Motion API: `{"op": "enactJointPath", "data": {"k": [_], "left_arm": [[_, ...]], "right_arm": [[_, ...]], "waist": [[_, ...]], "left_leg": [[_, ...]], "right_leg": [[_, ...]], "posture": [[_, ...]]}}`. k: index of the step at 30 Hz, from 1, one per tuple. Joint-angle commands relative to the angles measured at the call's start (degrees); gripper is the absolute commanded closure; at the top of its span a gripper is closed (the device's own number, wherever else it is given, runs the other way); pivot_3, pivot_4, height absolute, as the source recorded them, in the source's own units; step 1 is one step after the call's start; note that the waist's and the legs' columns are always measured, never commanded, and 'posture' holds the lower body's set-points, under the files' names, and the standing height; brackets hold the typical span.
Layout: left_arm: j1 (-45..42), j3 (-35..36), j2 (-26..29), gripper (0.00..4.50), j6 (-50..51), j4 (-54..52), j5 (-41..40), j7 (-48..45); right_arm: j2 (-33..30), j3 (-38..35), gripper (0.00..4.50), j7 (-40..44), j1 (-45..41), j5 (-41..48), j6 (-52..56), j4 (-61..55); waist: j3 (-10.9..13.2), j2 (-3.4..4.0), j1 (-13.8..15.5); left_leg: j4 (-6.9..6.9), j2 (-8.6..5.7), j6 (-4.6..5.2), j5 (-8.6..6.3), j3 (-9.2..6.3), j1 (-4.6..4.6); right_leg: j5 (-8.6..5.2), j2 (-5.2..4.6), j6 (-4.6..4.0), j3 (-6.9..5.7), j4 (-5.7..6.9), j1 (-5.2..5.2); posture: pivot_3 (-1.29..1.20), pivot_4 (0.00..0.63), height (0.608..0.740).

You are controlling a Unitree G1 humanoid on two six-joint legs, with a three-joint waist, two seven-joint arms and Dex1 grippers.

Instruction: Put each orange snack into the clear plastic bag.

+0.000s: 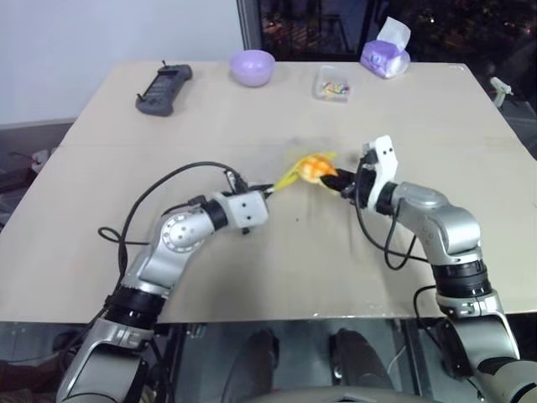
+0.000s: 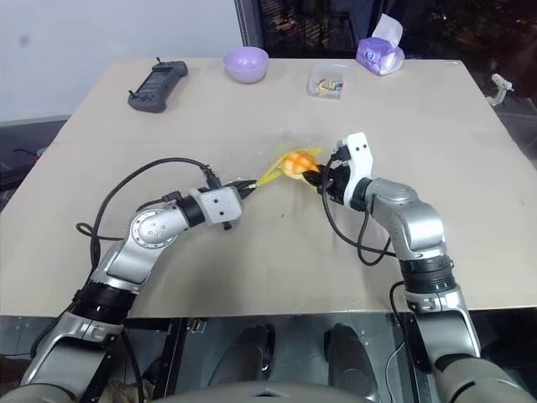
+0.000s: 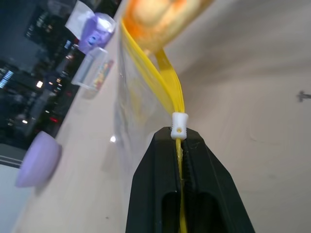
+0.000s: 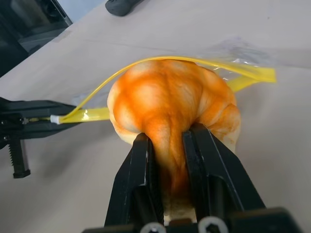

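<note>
The orange snack (image 4: 170, 99), a round golden-orange bun, is squeezed between the fingers of my right gripper (image 4: 167, 141), which is shut on it above the middle of the table. The bun sits in the open mouth of the clear plastic bag (image 3: 133, 97), with the yellow seal strip (image 4: 248, 74) looping around it. My left gripper (image 3: 179, 141) is shut on the strip's end, right beside the small white slider (image 3: 179, 125). From the head camera the bun (image 1: 312, 167) hangs between my left gripper (image 1: 270, 191) and my right gripper (image 1: 333, 180).
Along the table's far edge stand a black handheld controller (image 1: 164, 89), a purple bowl (image 1: 252, 66), a small clear box of coloured bits (image 1: 332, 85) and a purple tissue pack (image 1: 385, 57). Cables trail from both arms over the tabletop (image 1: 126, 159).
</note>
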Motion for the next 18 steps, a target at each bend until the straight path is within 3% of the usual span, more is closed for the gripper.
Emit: {"op": "enactJointPath", "data": {"k": [1, 7, 13, 18], "left_arm": [[-0.29, 1.29, 0.51, 4.50, 0.89, -2.55, -3.14, -2.62], [-1.11, 0.93, -1.03, 4.50, 2.87, -4.70, -4.23, -3.27], [-0.45, 1.05, -0.95, 4.50, 1.45, -5.15, -3.73, -3.05], [1.82, 0.79, 0.31, 4.50, -0.41, -3.33, -2.19, -2.74]], "right_arm": [[-2.65, 4.97, 3.77, -0.31, -1.46, -7.20, -9.34, -0.61], [-5.79, 14.19, 3.77, 0.55, -1.53, -18.07, -19.25, 1.47], [-5.98, 14.72, 3.77, 1.48, -1.68, -20.40, -22.05, 2.72], [0.88, 4.89, 3.77, 1.21, -2.18, -8.21, -11.01, 1.40]], "waist": [[0.00, 0.00, -0.01], [0.00, 0.01, -0.05], [0.00, 0.01, -0.01], [0.02, 0.04, -0.13]], "left_leg": [[0.00, 0.00, 0.00, 0.00, 0.01, 0.00], [0.00, 0.01, 0.00, 0.00, 0.02, 0.00], [0.00, 0.01, 0.00, 0.00, 0.01, 0.00], [-0.01, 0.06, 0.00, 0.00, 0.04, 0.01]], "right_leg": [[0.00, 0.00, 0.00, 0.00, 0.00, 0.00], [0.00, 0.00, 0.00, 0.00, -0.01, -0.01], [0.00, 0.00, 0.00, 0.00, -0.01, 0.00], [0.00, 0.03, 0.00, 0.02, -0.01, 0.00]], "posture": [[0.00, 0.150, 0.718], [0.00, 0.150, 0.718], [0.00, 0.150, 0.718], [0.00, 0.150, 0.718]]}}
